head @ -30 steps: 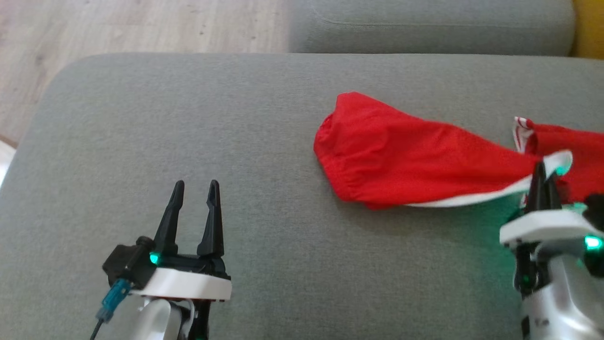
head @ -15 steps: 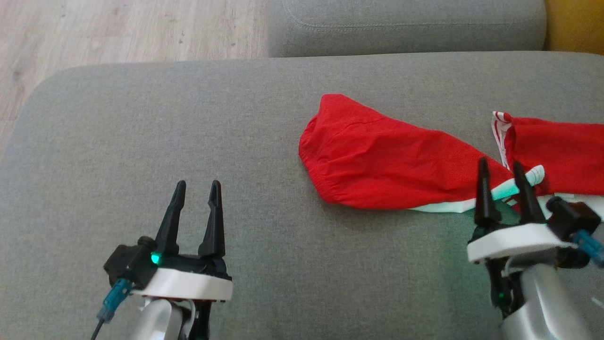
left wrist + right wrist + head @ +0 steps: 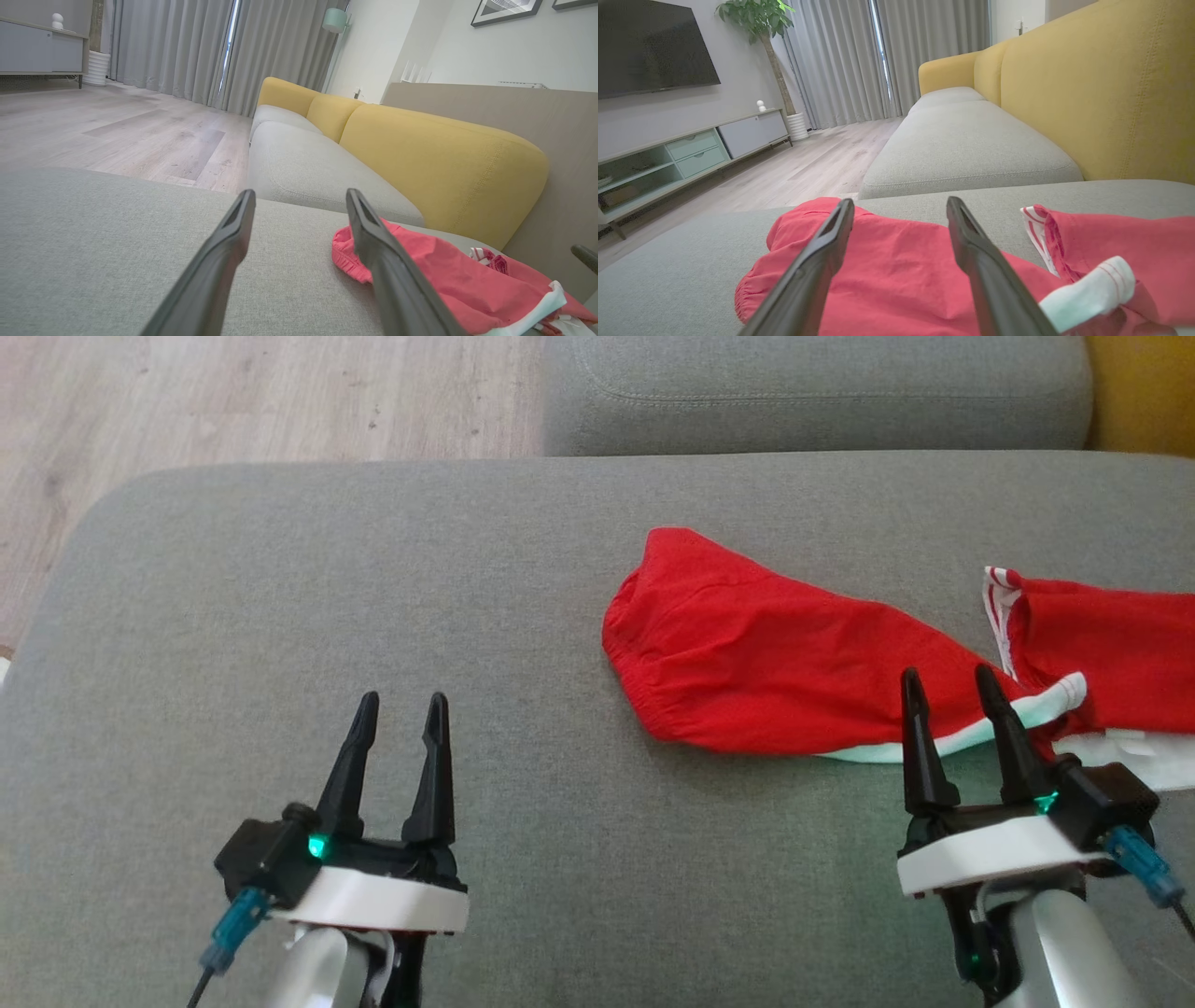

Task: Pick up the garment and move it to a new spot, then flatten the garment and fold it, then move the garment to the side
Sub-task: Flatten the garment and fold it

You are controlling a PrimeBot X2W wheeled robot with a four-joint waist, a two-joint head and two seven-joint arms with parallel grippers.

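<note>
The red garment (image 3: 766, 681) lies on the grey sofa cushion (image 3: 373, 579). The right pincer (image 3: 946, 672) is released near its white hem (image 3: 868, 754); the left pincer (image 3: 403, 698), also released, is well apart.

The red, white-trimmed garment (image 3: 794, 663) lies crumpled on the grey cushion (image 3: 373, 616).

garment (image 3: 775, 681): red, white trim, red-white striped edge | cushion (image 3: 327, 616): grey | backrest (image 3: 1101, 93): yellow

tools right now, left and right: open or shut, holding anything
Left tool: open, holding nothing, over the bare grey cushion.
Right tool: open, holding nothing, fingers pointing at the red garment.
</note>
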